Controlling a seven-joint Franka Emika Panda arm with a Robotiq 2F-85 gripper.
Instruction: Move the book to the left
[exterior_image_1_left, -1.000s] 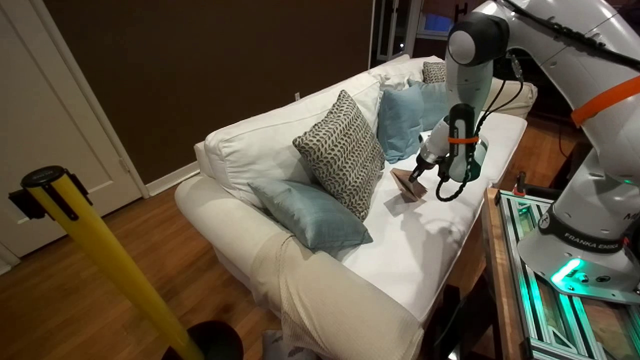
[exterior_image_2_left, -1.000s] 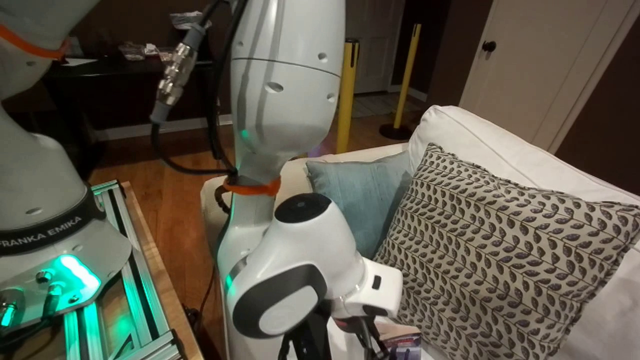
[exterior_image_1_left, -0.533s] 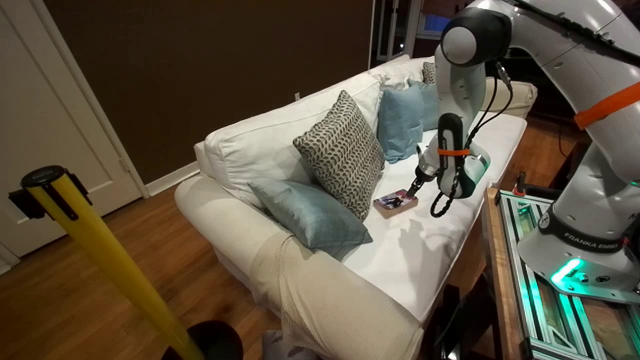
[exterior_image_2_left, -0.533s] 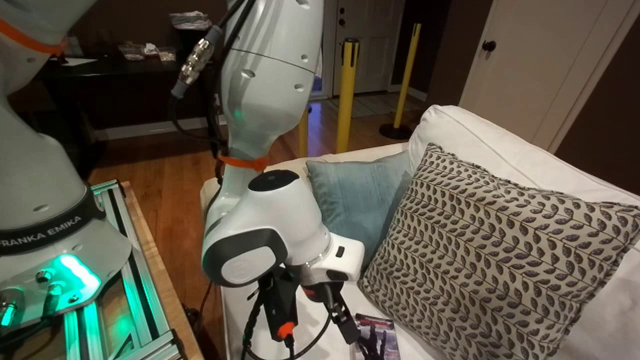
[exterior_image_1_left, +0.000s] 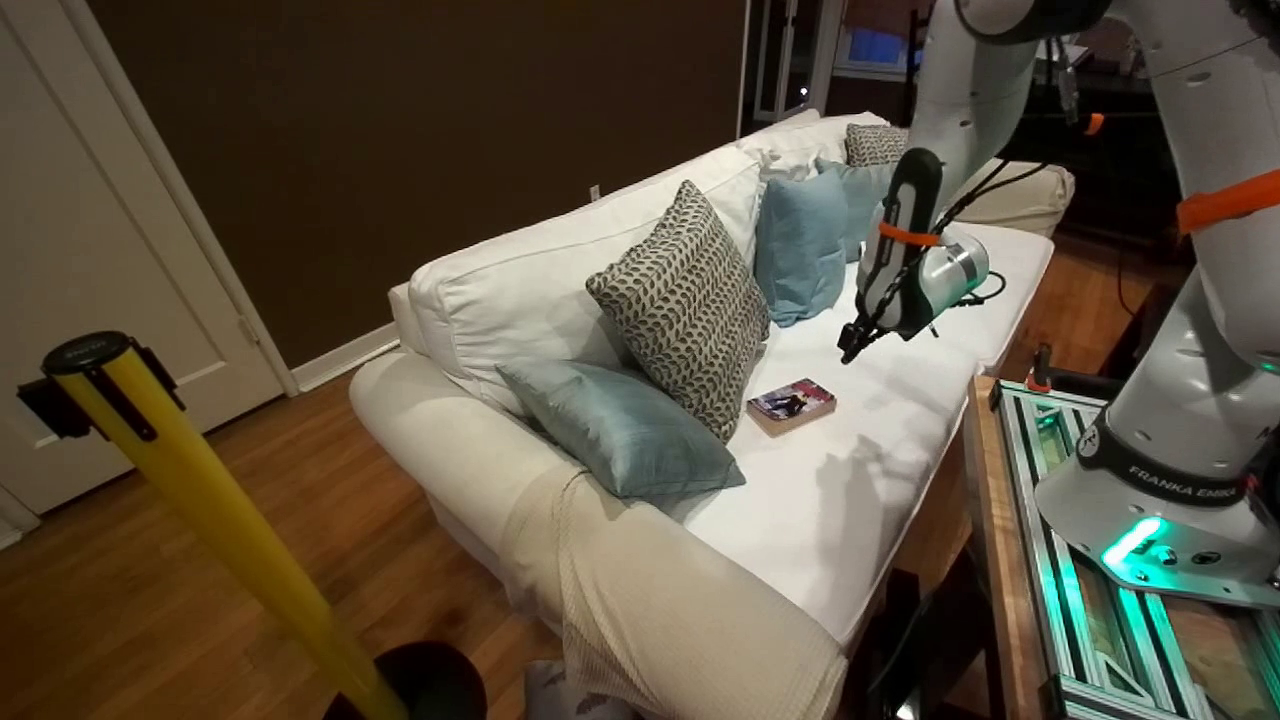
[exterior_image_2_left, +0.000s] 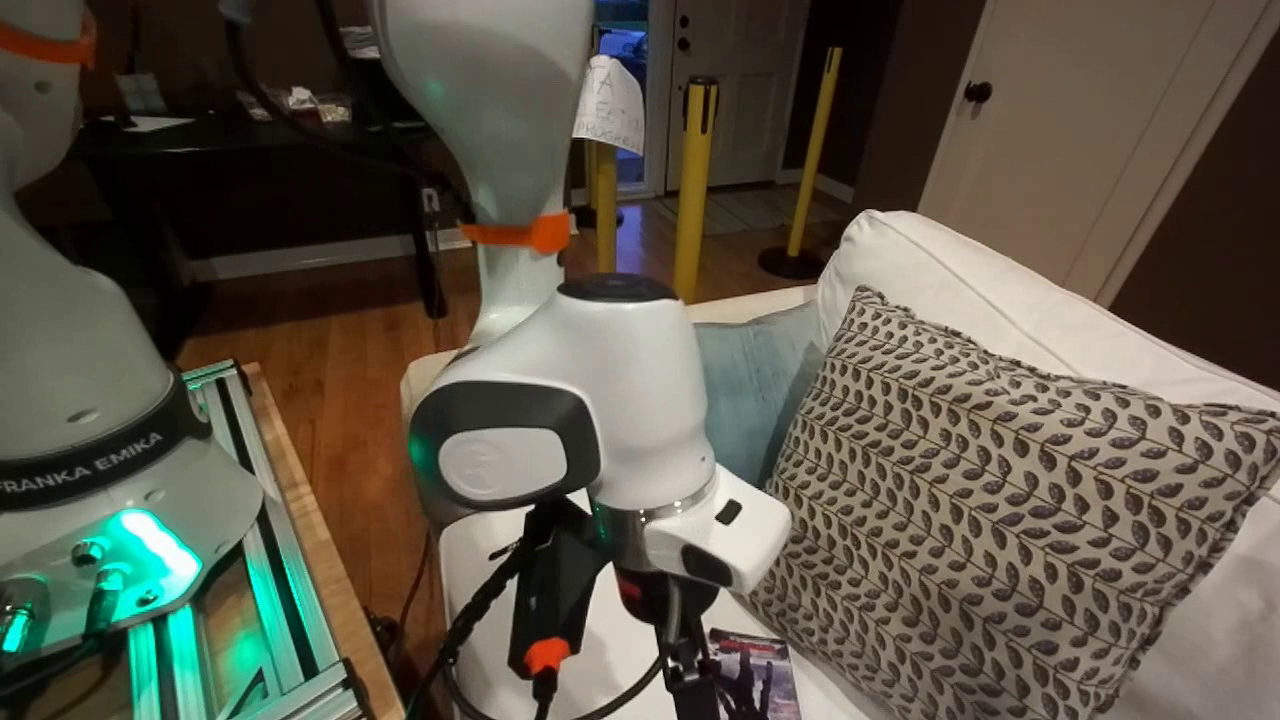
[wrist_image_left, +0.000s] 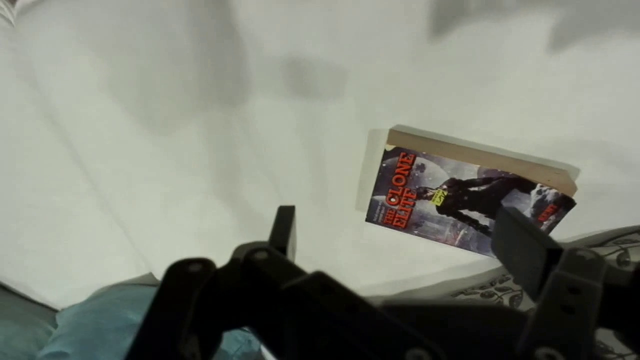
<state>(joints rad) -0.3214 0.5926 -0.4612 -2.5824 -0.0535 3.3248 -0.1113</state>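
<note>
The book (exterior_image_1_left: 790, 402) lies flat on the white sofa seat, close to the lower edge of the grey patterned cushion. In the wrist view its cover (wrist_image_left: 450, 195) faces up, dark and purple-grey with red lettering, and the pale page edge shows. My gripper (wrist_image_left: 397, 225) is open, its two fingers wide apart with nothing held between them. The right one overlaps part of the cover in that picture. Seen in an exterior view, the gripper (exterior_image_1_left: 850, 345) hangs above the seat, apart from the book. In an exterior view the book (exterior_image_2_left: 755, 655) is partly hidden behind the fingers.
The grey patterned cushion (exterior_image_1_left: 690, 310) leans on the sofa back beside the book. A light-blue pillow (exterior_image_1_left: 620, 430) rests by the near armrest (exterior_image_1_left: 640, 590); another blue pillow (exterior_image_1_left: 800, 250) stands farther along. The robot's railed table (exterior_image_1_left: 1050, 520) adjoins the seat's front edge.
A second ago the book stood tilted at my gripper's fingers. By half a second ago it lay flat on the seat. My gripper has since risen and drawn away from it.
</note>
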